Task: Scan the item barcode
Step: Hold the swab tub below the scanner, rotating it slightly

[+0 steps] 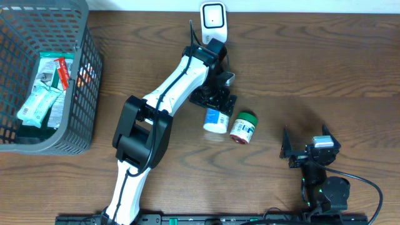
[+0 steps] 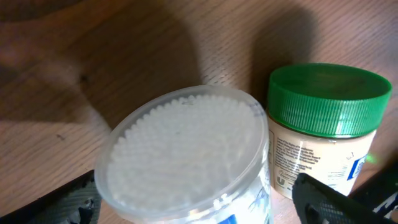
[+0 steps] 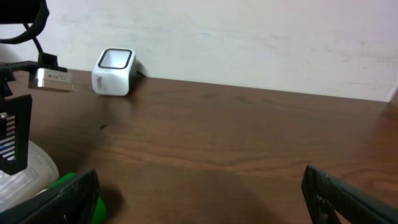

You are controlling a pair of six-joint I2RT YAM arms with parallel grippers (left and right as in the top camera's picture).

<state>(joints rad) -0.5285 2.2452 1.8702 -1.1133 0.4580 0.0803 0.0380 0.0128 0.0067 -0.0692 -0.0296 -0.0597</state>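
A clear-lidded tub of white cotton swabs [image 1: 215, 120] [image 2: 186, 162] lies on the wooden table. It stands just beside a jar with a green lid [image 1: 243, 127] [image 2: 323, 121]. My left gripper [image 1: 219, 104] [image 2: 193, 208] stands open over the tub, one finger [image 2: 323, 199] on each side of it, and I cannot tell whether they touch it. The white barcode scanner [image 1: 212, 19] [image 3: 114, 71] stands at the table's far edge. My right gripper [image 1: 306, 153] [image 3: 205, 202] rests open near the front right with nothing between its fingers.
A grey mesh basket [image 1: 81, 75] at the far left holds several packets [image 1: 44, 94]. The wall runs behind the scanner. Bare wood lies between the jar and my right gripper.
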